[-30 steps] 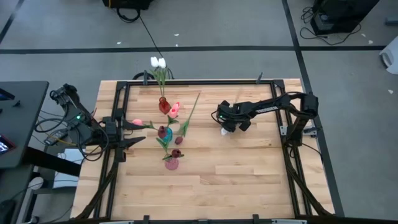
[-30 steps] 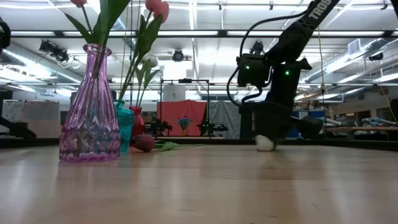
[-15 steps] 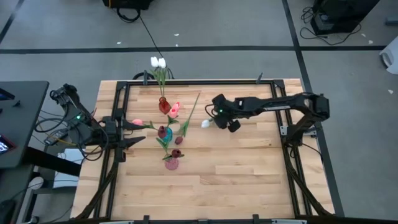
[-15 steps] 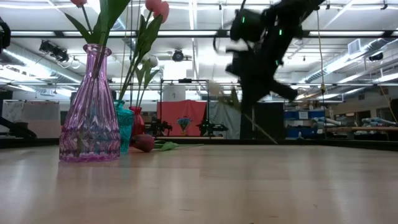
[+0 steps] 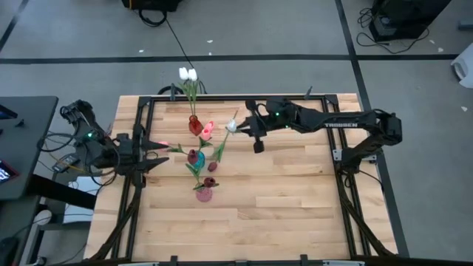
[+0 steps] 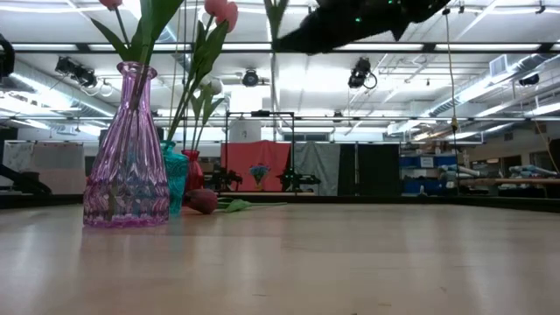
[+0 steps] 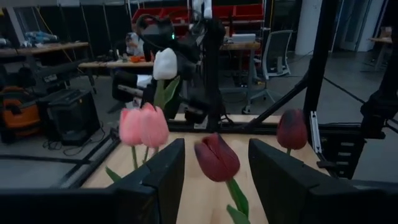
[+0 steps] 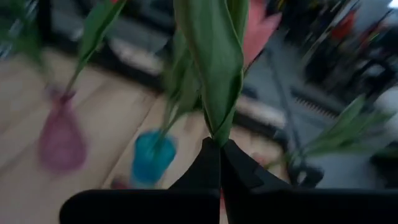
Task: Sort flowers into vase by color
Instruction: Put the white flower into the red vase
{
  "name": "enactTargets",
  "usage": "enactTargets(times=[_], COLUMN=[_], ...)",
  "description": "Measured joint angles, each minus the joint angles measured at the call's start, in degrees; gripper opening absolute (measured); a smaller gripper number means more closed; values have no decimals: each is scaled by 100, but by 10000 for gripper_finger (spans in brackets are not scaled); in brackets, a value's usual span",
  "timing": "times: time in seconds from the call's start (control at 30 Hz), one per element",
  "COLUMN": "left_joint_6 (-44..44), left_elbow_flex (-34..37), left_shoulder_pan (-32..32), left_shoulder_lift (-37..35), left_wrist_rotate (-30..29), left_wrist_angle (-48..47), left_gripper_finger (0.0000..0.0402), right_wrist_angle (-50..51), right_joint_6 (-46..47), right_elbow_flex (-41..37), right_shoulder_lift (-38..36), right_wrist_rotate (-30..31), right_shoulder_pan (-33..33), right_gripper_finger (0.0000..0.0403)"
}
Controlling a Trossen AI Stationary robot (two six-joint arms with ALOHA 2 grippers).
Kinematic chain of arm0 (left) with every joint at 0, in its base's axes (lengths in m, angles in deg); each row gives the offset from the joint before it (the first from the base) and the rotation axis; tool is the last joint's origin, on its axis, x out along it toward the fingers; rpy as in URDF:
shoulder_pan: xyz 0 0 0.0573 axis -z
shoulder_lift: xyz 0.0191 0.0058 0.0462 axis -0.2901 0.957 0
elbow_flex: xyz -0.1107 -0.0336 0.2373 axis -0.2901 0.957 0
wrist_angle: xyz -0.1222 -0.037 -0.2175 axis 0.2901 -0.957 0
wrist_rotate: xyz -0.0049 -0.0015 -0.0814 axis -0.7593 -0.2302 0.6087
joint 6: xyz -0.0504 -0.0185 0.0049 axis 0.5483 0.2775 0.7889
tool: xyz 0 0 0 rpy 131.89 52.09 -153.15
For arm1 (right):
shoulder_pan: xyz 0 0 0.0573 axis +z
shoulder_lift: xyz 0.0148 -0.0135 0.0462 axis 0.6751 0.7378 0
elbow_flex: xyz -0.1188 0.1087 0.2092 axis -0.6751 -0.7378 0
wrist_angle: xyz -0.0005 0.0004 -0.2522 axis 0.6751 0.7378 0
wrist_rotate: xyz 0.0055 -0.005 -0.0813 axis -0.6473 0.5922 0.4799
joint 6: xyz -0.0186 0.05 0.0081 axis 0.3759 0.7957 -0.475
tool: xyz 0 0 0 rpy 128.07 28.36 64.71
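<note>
flowers already stand in the vases near the middle of the table [image 5: 295,222]: white ones in the red vase [image 5: 194,124] at the far side, pink ones by the teal vase [image 5: 198,158], and dark red ones by the pink glass vase [image 5: 204,193] nearest the front. the right gripper [image 5: 244,125] is up in the air above the table, just beside the red vase, and its fingers are pinched shut on the green stem of a white tulip [image 5: 231,126]. in the right wrist view the two dark fingers [image 8: 211,163] meet tight around that stem. the white tulip is not in a vase yet, so it is left to put in, likely with the other white ones. one dark red flower [image 6: 202,200] seems to lie flat on the table behind the pink glass vase, though it is hard to be sure from so low. the left gripper [image 5: 159,154] waits at the left side of the table with its fingers about half open and nothing in them.
</note>
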Motion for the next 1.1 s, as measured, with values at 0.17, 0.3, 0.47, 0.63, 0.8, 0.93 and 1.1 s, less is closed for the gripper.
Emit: enactTargets(times=[0.17, 0.3, 0.47, 0.63, 0.8, 0.93, 1.1], left_joint_6=[-419, -728, -843, -1083, -1137, -1138, -1137], left_elbow_flex=[-274, -498, -764, -920, -1005, -1005, -1005], left_shoulder_pan=[0, 0, 0, 0, 0, 0, 0], left_shoulder_lift=[-223, -321, -372, -386, -391, -391, -391], left_wrist_rotate=[0, 7, -4, -15, -18, -17, -18], left_wrist_angle=[-8, 1, -9, -3, -12, -14, -18], left_gripper_finger=[183, 183, 183, 183, 183, 183, 183], right_wrist_angle=[-1752, -3045, -3629, -3664, -3632, -3622, -3585], right_joint_6=[397, 760, 791, 801, 801, 797, 674], right_elbow_flex=[-2, 0, 262, 892, 1294, 1467, 1524], right_shoulder_lift=[544, 1043, 1581, 2007, 2327, 2529, 2638], right_wrist_rotate=[-76, -313, -438, -598, -686, -726, -673], right_shoulder_pan=[-98, -197, -295, -340, -390, -452, -523], right_gripper_finger=[6, 6, 6, 6, 6, 6, 6])
